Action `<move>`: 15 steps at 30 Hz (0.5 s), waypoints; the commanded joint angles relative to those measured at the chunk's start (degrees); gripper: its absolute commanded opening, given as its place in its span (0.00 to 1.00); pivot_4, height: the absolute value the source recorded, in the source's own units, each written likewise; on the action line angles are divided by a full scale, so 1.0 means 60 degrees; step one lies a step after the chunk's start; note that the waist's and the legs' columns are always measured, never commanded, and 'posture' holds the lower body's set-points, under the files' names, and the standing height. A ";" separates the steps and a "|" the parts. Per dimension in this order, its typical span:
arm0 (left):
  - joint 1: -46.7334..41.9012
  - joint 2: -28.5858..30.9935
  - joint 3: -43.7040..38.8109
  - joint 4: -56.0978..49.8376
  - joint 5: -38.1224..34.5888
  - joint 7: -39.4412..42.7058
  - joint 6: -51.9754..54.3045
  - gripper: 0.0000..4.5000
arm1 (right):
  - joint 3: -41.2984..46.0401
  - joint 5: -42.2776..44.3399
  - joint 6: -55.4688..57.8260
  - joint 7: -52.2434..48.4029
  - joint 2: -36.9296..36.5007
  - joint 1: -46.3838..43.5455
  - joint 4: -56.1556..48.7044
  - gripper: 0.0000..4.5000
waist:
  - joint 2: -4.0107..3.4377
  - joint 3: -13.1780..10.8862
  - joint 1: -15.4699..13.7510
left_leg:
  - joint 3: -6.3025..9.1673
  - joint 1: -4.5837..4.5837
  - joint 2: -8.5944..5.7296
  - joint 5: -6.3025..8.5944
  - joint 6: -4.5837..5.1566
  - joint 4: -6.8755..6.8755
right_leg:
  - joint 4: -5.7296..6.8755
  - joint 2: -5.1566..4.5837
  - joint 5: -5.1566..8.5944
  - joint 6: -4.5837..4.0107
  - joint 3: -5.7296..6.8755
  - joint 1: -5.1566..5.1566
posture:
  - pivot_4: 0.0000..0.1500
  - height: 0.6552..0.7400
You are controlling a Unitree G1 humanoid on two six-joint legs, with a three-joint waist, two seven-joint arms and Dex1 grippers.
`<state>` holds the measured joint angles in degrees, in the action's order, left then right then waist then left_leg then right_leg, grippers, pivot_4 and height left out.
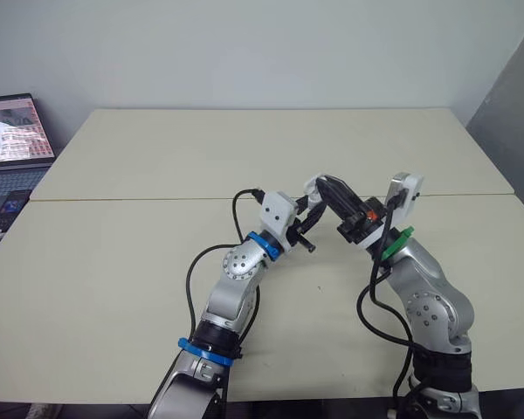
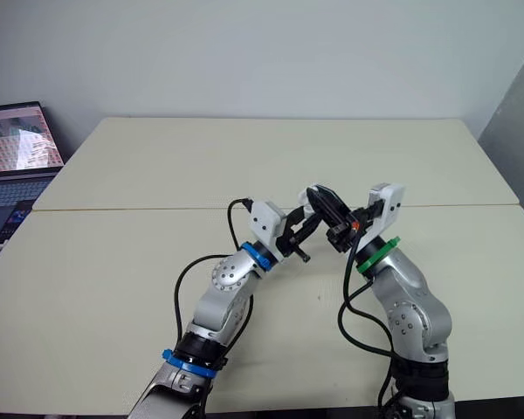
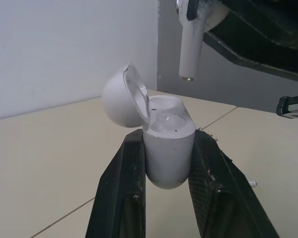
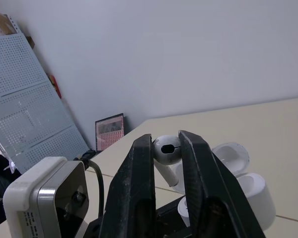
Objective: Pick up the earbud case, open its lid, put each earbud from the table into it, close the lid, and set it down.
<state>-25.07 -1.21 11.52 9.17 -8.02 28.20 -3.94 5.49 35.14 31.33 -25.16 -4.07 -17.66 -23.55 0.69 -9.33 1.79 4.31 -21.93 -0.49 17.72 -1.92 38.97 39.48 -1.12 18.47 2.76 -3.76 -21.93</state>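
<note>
Plastic, smooth and glossy white, forms the earbud case (image 3: pixel 167 136), a rounded capsule clamped at its sides by the left gripper (image 3: pixel 169 148), whose matte black fingers (image 3: pixel 120 193) are scuffed at the edges. The case is held up off the cream table (image 1: pixel 157 157), near its middle. It stands upright with its long axis vertical, rounded base down and mouth up. Its domed lid (image 3: pixel 120 99) is swung back on the hinge.

The right gripper (image 4: pixel 166 145) is pinched on the bulbous head of a white earbud (image 3: pixel 190 47). The earbud's straight stem points down towards the open case but is apart from it, a little to one side.

The case's open mouth is in plain view, and the earbud's head is partly covered by the gripper. A laptop (image 1: pixel 13 140) is cut off at the left edge.
</note>
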 commanded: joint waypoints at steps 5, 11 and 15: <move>-0.0016 -0.0235 0.0129 -0.0621 -0.0162 0.0037 -0.0128 0.17 | -0.0023 0.0211 -0.0332 0.0130 0.0051 0.0141 0.0083 0.08 | 0.0000 0.0000 0.0000 | -0.0004 0.0000 0.0000 0.0001 0.0002 0.0000 | 0.0002 0.0001 0.0000 0.0000 -0.0004 -0.0003 | 1.00 1.00; 0.0148 -0.0338 0.0164 -0.0817 -0.0246 0.0012 0.0031 0.17 | 0.0006 0.0257 -0.0331 0.0178 0.0036 0.0305 0.0237 0.08 | 0.0000 0.0000 -0.0001 | -0.0006 -0.0002 0.0000 0.0001 0.0002 0.0000 | 0.0004 0.0001 0.0000 0.0000 -0.0008 -0.0005 | 1.00 1.00; 0.0197 -0.0360 0.0171 -0.0906 -0.0255 -0.0028 0.0116 0.17 | -0.0043 0.0286 -0.0329 0.0199 0.0013 0.0414 0.0242 0.08 | 0.0000 0.0000 -0.0001 | -0.0006 -0.0002 0.0000 0.0002 0.0003 0.0000 | 0.0004 0.0001 0.0000 0.0000 -0.0008 -0.0006 | 1.00 1.00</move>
<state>-23.68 -2.49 12.04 7.07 -8.82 28.15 -2.78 5.46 35.81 30.39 -23.71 -3.91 -15.27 -21.31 0.69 -9.33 1.79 4.27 -21.95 -0.49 17.73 -1.90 38.97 39.51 -1.12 18.47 2.76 -3.80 -21.97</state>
